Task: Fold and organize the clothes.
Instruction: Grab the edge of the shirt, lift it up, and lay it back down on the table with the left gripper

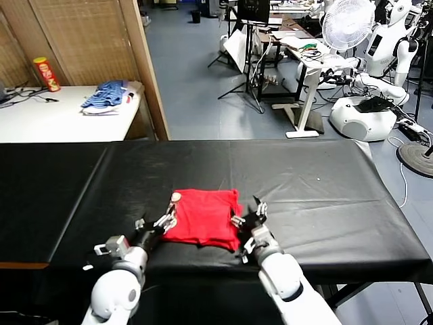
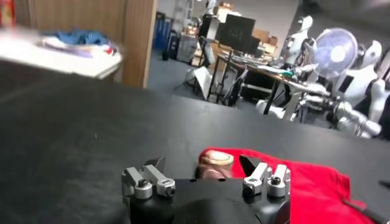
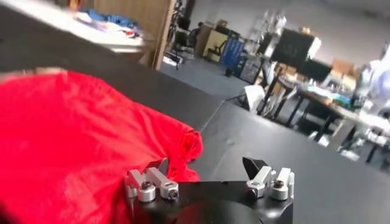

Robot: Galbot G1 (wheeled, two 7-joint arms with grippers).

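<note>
The clothes, one bright red T-shirt (image 1: 205, 217), lie folded into a rough square near the front of the black table (image 1: 325, 196). A small pale patch of its print (image 1: 176, 197) shows at the far left corner. My left gripper (image 1: 164, 220) sits at the shirt's left edge, open, with nothing held. In the left wrist view the gripper (image 2: 201, 164) faces that pale patch (image 2: 216, 159) and the red cloth (image 2: 304, 182). My right gripper (image 1: 249, 215) is at the shirt's right edge, also open. In the right wrist view the gripper (image 3: 207, 165) has the red shirt (image 3: 73, 140) beside one finger.
A white side table (image 1: 40, 122) at the back left holds a blue-and-white clothes pile (image 1: 108, 95) and a red can (image 1: 46, 73). A wooden partition (image 1: 145, 68) stands behind it. A fan (image 1: 348, 24), desks and other robots (image 1: 362, 112) fill the far right.
</note>
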